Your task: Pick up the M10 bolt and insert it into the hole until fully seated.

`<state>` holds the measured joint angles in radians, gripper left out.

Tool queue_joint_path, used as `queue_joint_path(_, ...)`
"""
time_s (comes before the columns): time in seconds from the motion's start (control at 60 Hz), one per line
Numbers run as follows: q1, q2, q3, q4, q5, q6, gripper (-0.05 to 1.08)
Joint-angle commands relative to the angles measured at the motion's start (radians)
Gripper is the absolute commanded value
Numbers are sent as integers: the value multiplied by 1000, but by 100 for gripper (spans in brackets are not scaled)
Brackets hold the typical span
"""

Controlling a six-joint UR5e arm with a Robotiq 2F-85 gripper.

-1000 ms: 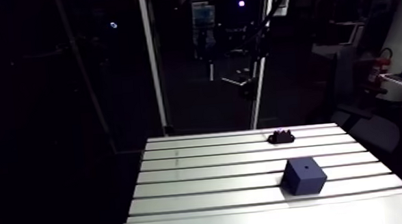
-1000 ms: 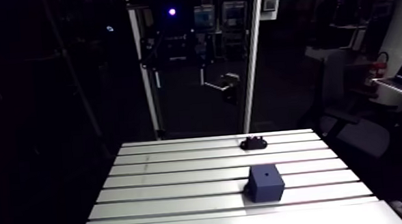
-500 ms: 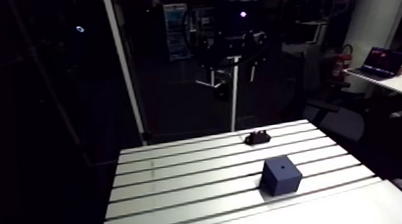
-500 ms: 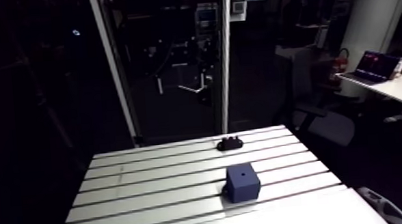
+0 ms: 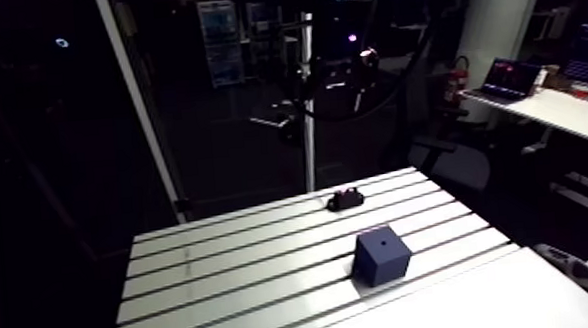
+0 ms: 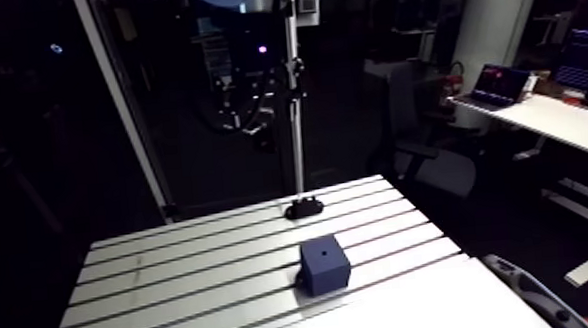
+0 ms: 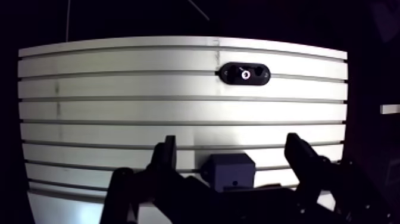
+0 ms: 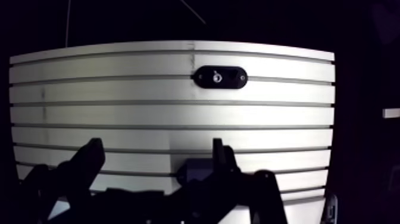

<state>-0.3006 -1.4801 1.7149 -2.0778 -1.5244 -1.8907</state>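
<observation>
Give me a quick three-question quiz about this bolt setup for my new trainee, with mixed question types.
1. True or false: the claw is shut on the bolt.
2. Where does the bolt sit? A) in the hole of the dark blue block B) in the black oval holder C) in the claw
3. Fill in: the hole opens on the block's ____ face.
Key: 1 false; 2 B; 3 top.

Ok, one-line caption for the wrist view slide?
Open hand above the dark block; the bolt sits in a black holder ahead on the slotted table.
</observation>
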Motion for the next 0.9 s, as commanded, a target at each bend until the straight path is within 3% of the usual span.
queue_joint_path(0.017,-34,36,42,-119,40,-11,2)
queue_joint_path(0.267,-53,87,53,-157,48,-12,4)
queue_joint_path(0.9,-55,231,40,-233,45,-51,8)
